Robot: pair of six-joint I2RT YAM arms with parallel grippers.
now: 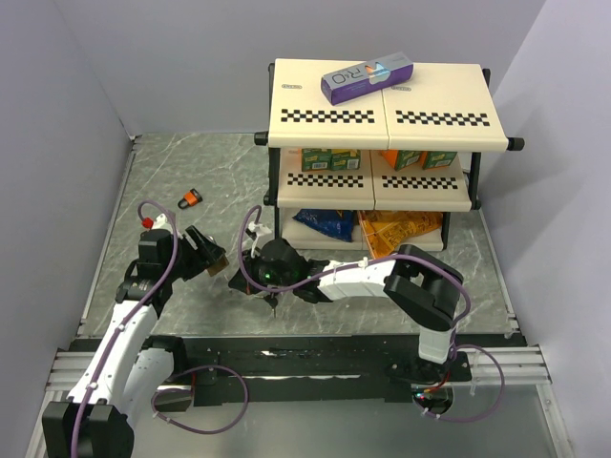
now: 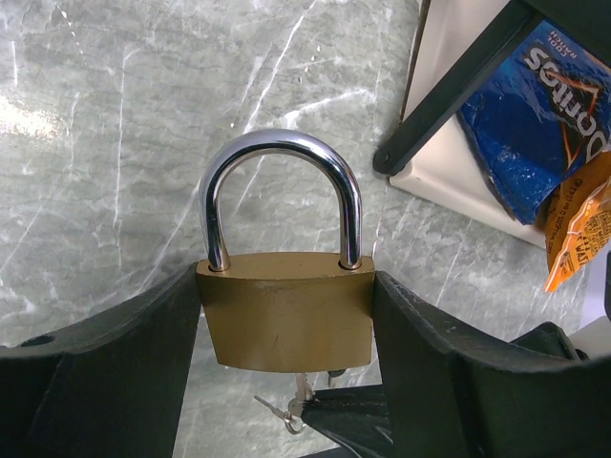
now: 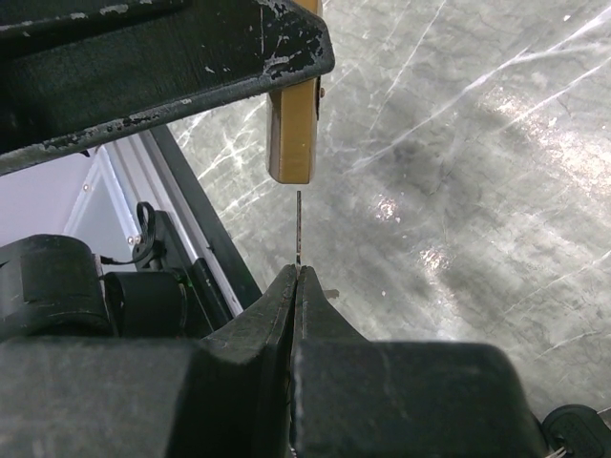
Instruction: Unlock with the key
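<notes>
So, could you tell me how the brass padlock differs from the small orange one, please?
The brass padlock is clamped in the left gripper; the orange padlock lies free on the table. The brass padlock's body is plain gold-coloured; the orange padlock is orange and black. Both are padlocks.

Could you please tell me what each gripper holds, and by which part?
Left gripper clamps the brass padlock by its body's sides. Right gripper pinches the key's base, blade protruding.

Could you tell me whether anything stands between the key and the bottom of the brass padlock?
Nothing visible does. The key, pinched in the right hand, points its blade straight at the underside of the brass padlock, which the left hand holds.
</notes>
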